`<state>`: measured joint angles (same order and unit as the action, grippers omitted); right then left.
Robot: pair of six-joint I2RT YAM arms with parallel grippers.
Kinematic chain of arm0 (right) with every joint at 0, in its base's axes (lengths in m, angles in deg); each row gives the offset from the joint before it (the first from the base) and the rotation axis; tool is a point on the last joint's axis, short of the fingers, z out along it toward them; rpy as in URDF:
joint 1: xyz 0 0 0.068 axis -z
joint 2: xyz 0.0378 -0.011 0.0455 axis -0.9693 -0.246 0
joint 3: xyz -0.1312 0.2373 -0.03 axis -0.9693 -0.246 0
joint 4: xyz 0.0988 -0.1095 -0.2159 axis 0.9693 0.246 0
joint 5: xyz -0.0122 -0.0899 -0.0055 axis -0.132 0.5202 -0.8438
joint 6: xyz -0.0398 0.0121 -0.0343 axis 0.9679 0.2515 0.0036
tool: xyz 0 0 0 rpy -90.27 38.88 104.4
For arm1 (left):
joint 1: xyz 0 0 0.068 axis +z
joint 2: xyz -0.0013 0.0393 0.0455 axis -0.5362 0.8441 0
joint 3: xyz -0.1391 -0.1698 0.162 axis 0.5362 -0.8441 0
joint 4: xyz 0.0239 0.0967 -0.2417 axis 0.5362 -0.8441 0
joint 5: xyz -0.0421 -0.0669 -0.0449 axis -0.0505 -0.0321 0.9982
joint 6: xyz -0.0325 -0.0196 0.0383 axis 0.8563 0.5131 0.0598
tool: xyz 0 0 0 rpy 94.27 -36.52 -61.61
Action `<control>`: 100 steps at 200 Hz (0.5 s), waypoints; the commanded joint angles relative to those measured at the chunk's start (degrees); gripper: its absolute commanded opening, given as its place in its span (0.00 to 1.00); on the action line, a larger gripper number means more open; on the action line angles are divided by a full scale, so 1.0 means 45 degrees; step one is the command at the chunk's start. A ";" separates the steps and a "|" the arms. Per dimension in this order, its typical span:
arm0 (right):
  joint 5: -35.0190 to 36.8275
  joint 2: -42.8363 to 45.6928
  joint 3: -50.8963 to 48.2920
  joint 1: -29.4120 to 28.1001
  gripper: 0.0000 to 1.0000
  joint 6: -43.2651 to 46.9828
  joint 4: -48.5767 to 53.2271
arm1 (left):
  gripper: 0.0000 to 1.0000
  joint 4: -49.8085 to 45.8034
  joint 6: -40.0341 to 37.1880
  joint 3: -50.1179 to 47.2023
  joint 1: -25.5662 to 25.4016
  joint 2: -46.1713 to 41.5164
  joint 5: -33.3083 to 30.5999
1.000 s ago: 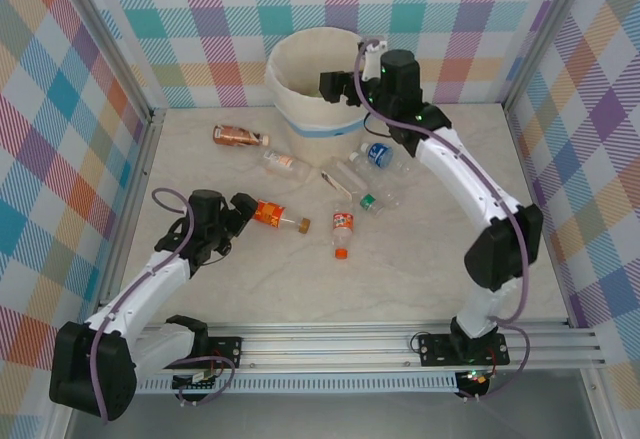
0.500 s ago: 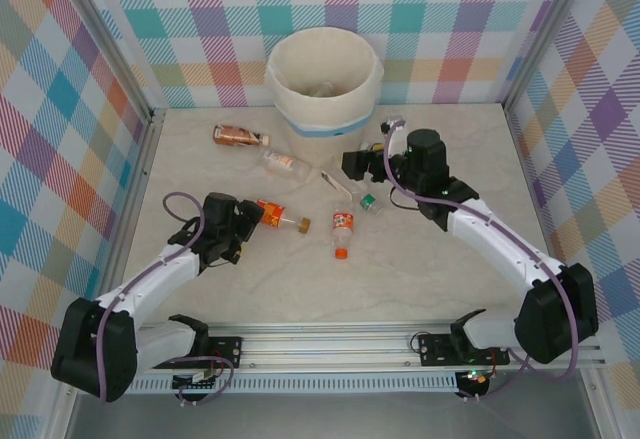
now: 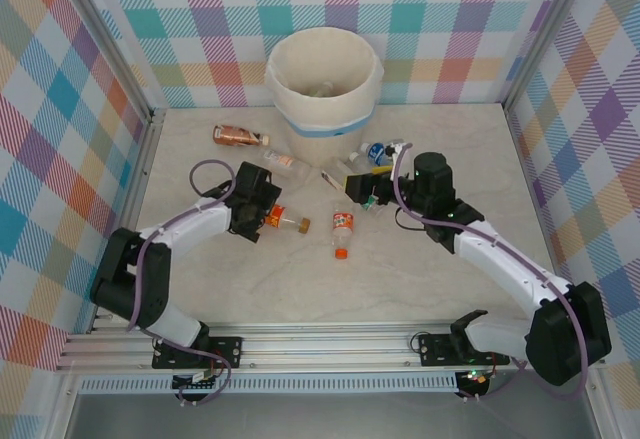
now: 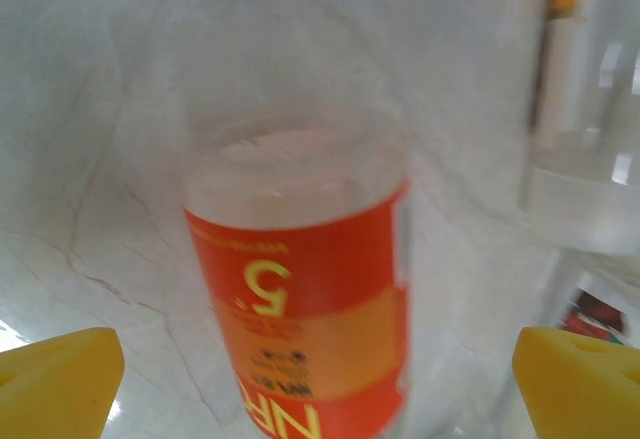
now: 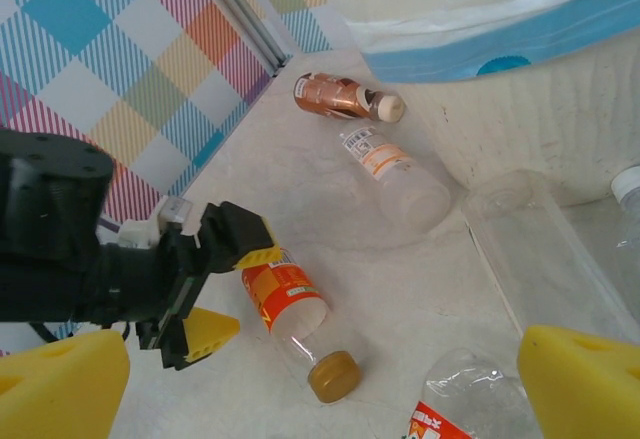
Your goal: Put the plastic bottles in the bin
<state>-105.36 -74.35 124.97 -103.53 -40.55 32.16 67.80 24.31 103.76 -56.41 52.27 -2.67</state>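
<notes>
— What do you have around you there?
— You've a pale marbled tabletop point(image 3: 400, 279), with pastel plaid walls point(image 3: 60, 139) on three sides.
— And the metalwork?
— You'll see grey corner posts point(image 3: 105, 39) and a slotted rail point(image 3: 340, 344) along the near edge.

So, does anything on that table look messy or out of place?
Yes: the plastic bottles lie scattered on their sides in front of the bin, such as the orange-labelled bottle and the brown bottle. Nothing looks spilled.

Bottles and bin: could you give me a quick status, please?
Left gripper open, straddling orange-label bottle. Right gripper open, empty, above clear bottles. Nothing blocking bin.
</notes>
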 commanded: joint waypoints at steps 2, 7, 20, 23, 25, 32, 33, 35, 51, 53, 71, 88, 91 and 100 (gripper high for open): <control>-0.0346 0.0168 -0.0795 -0.0016 1.00 -0.0135 -0.0893 | 0.97 -0.1135 -0.0001 0.1109 -0.0119 0.1367 -0.0141; -0.0381 0.0167 -0.0874 -0.0022 1.00 -0.0140 -0.0940 | 0.95 -0.1189 -0.0087 0.1334 -0.0119 0.1625 -0.0078; -0.0381 0.0180 -0.1007 -0.0021 1.00 -0.0206 -0.0945 | 0.90 -0.1244 -0.0281 0.1775 -0.0118 0.2112 -0.0128; -0.0386 0.0202 -0.1031 -0.0033 1.00 -0.0198 -0.0929 | 0.89 -0.1235 -0.0319 0.1847 -0.0118 0.2202 -0.0146; -0.0397 0.0223 -0.1034 -0.0024 1.00 -0.0185 -0.0928 | 0.87 -0.1224 -0.0332 0.1884 -0.0119 0.2253 -0.0158; -0.0426 0.0295 -0.1095 -0.0022 1.00 -0.0156 -0.0948 | 0.81 -0.1126 -0.0410 0.1958 -0.0118 0.2348 -0.0227; -0.0426 0.0312 -0.1107 -0.0021 1.00 -0.0146 -0.0951 | 0.80 -0.1102 -0.0422 0.1969 -0.0109 0.2371 -0.0247; -0.0412 0.0319 -0.1117 -0.0021 1.00 -0.0138 -0.0953 | 0.78 -0.1069 -0.0465 0.1973 -0.0116 0.2383 -0.0247; -0.0269 0.0540 -0.1232 -0.0006 1.00 0.0088 -0.1083 | 0.67 -0.0968 -0.0667 0.1971 -0.0119 0.2409 -0.0411; -0.0255 0.0571 -0.1236 -0.0007 1.00 0.0106 -0.1109 | 0.66 -0.0953 -0.0712 0.1968 -0.0114 0.2412 -0.0424; -0.0305 0.0754 -0.1195 -0.0020 1.00 0.0347 -0.1271 | 0.59 -0.0740 -0.1579 0.1855 -0.0117 0.2340 -0.0684; -0.0309 0.0833 -0.1227 -0.0022 1.00 0.0383 -0.1793 | 0.50 -0.0343 -0.2393 0.1508 -0.0100 0.2229 -0.0840; -0.0309 0.0835 -0.1236 -0.0021 1.00 0.0349 -0.1875 | 0.49 -0.0266 -0.2507 0.1402 -0.0089 0.2192 -0.0833; -0.0283 0.0884 -0.1223 -0.0016 1.00 0.0286 -0.2111 | 0.48 0.0346 -0.2934 0.0993 -0.0060 0.1988 -0.0769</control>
<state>-105.78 -71.86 119.88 -103.53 -40.25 28.51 66.21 17.67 111.17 -56.41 62.96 -4.14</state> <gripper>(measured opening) 0.997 0.561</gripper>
